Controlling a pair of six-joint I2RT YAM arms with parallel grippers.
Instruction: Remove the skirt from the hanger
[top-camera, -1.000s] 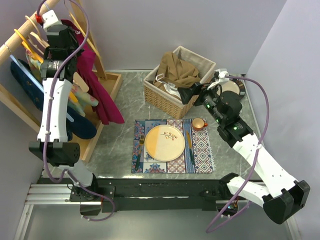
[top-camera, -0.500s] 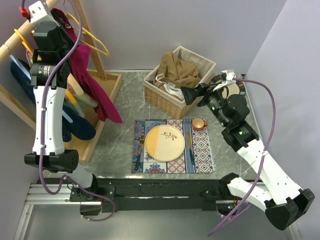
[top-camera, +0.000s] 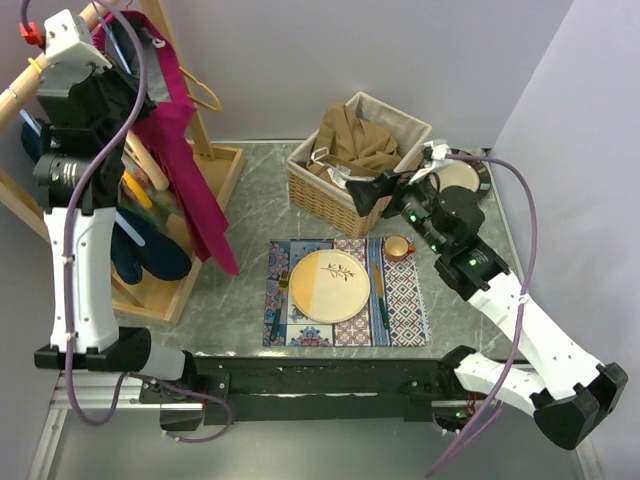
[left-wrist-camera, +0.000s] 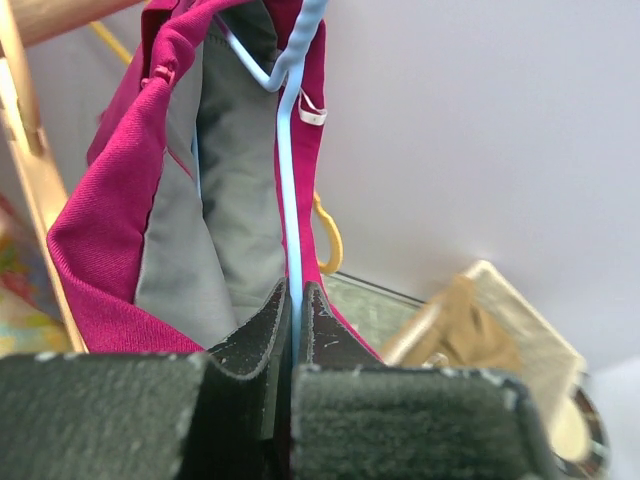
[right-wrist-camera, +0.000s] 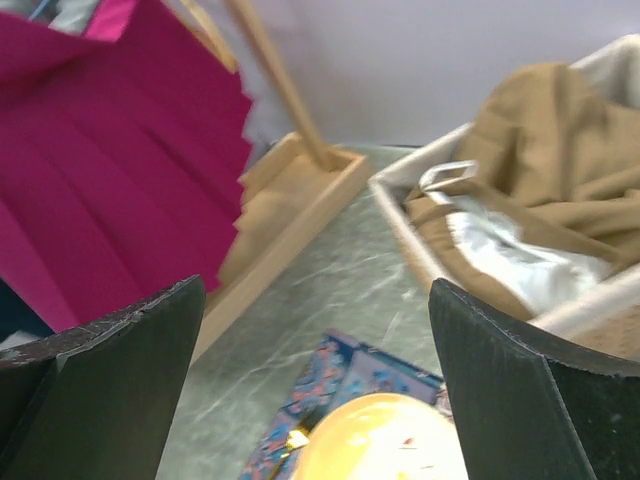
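Magenta skirt on blue hanger; left gripper clamped on hanger; right gripper spread apart.

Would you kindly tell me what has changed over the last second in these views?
The left hand, shut on the blue hanger, has risen and swung left in the top view, lifting the magenta skirt with it, so the skirt now hangs slanted. The right hand, open, edged left beside the basket toward the skirt. The plate, cup and placemat stayed put.
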